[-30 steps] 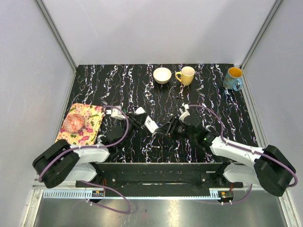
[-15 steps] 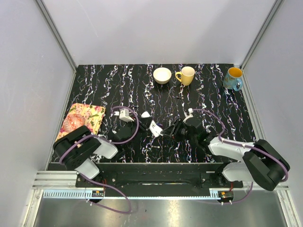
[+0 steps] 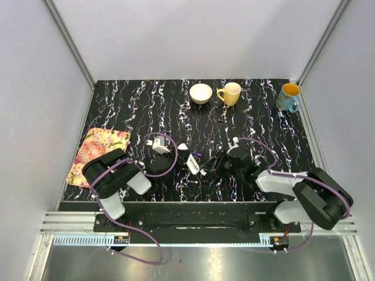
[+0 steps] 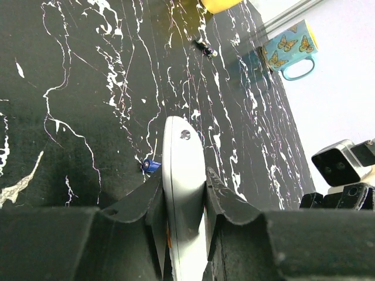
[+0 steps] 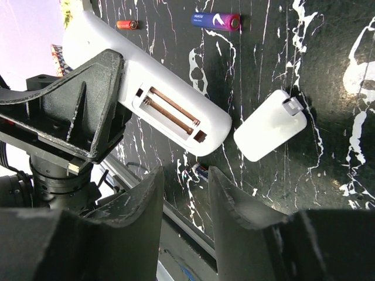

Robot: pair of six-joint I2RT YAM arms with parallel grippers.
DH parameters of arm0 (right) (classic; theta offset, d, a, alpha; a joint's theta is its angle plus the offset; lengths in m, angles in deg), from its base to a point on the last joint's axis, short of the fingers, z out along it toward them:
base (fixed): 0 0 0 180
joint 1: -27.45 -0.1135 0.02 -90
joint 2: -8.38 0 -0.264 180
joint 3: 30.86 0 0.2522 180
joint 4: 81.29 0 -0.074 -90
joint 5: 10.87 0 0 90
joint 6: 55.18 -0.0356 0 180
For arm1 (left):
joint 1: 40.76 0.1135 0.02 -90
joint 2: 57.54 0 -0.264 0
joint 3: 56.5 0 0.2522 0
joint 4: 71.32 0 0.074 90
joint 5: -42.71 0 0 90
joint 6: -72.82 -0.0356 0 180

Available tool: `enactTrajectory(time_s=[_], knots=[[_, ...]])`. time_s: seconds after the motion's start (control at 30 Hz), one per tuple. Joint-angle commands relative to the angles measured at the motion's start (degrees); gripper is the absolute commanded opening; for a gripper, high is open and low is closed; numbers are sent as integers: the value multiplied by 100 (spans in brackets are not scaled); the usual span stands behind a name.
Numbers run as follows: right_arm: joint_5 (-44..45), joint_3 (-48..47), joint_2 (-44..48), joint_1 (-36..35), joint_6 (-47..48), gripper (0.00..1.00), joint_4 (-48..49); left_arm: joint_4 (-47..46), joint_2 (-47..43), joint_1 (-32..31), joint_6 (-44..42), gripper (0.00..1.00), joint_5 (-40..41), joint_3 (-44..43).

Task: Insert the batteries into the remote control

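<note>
While the left gripper pinched the remote control, the right gripper hung spread, empty. From the right wrist, a purple battery lay at the remote's one o'clock, the white cover at four.

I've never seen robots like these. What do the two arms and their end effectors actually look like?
The left arm and right arm both mix glossy white shells with chunky black rounded joints. A purple cable loops along each. Each end effector, left and right, has two matte black plastic fingers with curved inner faces. No logos show.
</note>
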Motion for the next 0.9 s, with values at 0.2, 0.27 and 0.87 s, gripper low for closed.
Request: enactTrajectory(time_s=[0.2,0.27,0.87], knots=[[665,-716,1088,64,1110,48,-1762,-791,-1346,242,-555,0,540,56],[895,-1059,1221,64,1620,52,-2481,337,-2057,233,-695,0,436,-146],[2539,-2703,572,55,2904,71,-3909,3157,-6032,1516,332,0,-2561,899]])
